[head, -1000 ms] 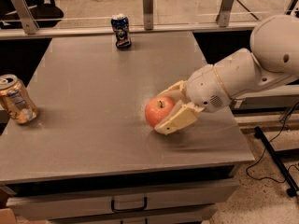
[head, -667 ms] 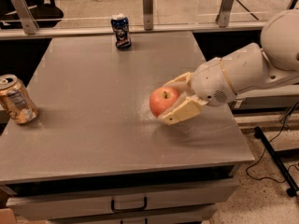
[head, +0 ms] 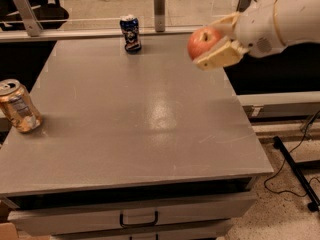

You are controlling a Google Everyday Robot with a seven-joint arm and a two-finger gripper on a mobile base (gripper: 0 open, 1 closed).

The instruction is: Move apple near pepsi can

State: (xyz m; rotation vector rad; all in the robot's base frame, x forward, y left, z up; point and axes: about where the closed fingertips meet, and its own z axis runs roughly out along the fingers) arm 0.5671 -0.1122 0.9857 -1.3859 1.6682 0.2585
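Note:
The apple, round and red-orange, is held in my gripper well above the grey table's right far part. The cream-coloured fingers are shut on it from its far and near sides. The pepsi can, dark blue with a silvery top, stands upright at the table's far edge, to the left of the apple and apart from it.
A gold-tan dented can stands tilted at the table's left edge. The grey table has drawers under its front edge. Metal posts and a rail run behind the table. Cables lie on the floor at right.
My gripper has lifted the apple off the table and carried it up and toward the far right. The cans have not moved.

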